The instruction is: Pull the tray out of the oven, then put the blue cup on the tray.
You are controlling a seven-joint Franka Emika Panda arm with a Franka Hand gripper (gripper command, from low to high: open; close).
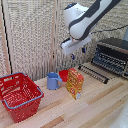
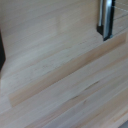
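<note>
We see the oven door already lowered open, right of centre. Blue cup stands mid-frame, untouched. Gripper hovers above, empty; its jaws are open.

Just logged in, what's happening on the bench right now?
The Panda arm's claw hangs in the air in front of the oven, holding nothing as far as I can tell. The oven door is already lowered open. The blue cup stands untouched next to the orange box, not yet on the tray.
</note>
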